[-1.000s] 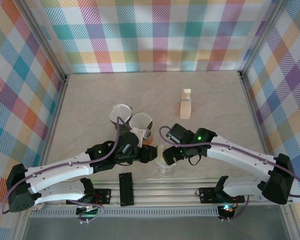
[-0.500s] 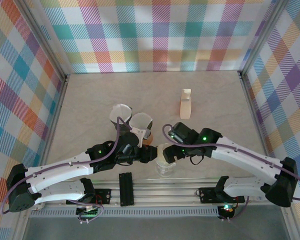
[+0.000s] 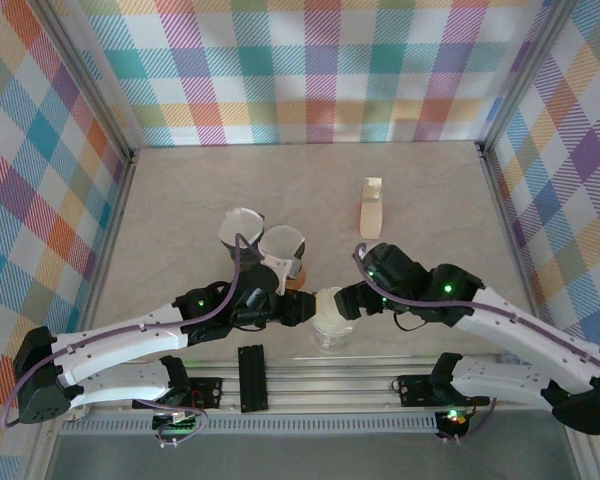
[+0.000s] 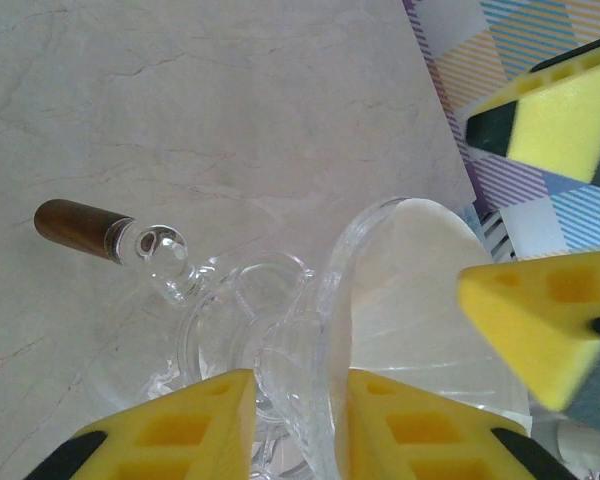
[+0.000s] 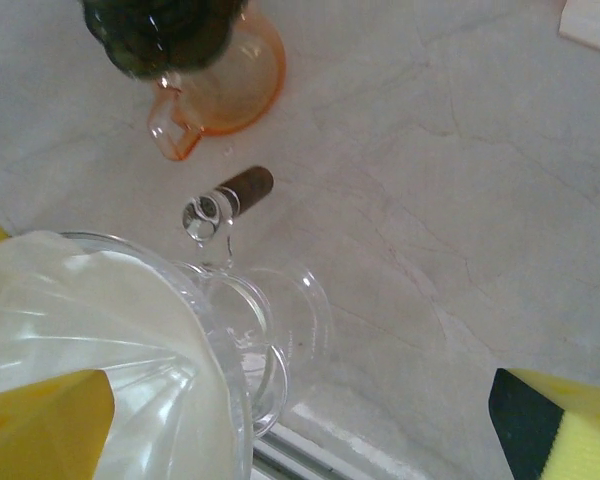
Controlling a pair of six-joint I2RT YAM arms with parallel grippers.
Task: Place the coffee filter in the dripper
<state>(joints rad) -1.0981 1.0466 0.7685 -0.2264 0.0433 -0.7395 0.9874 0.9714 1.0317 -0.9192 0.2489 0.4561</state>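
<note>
top external view puts the glass dripper (image 3: 330,335) close to the near edge of the table (image 3: 180,190), just beyond the metal rail (image 3: 300,378), with both arms meeting over it. the coffee filter (image 3: 330,303) sits inside the dripper's cone, its white paper lying against the glass wall.

your left gripper (image 3: 305,308) comes in from the left. in the left wrist view its yellow pads stand either side of the dripper's glass cone wall, part open. your right gripper (image 3: 348,300) comes in from the right with its fingers spread wide and nothing between them. in the right wrist view one yellow finger (image 5: 40,420) sits low beside the filter's rim and the other is far off at the lower right corner. whether that near finger touches the paper, you cannot tell.

room is tight on the left: an orange glass dripper (image 5: 230,85) and two white-lined cones (image 3: 242,228) stand just behind your left gripper. the dripper's brown-tipped handle (image 5: 245,183) points toward the orange one, apart from it. a tan holder (image 3: 371,208) stands well apart at the back right. between it and the cones, bare tabletop runs to the back wall.
</note>
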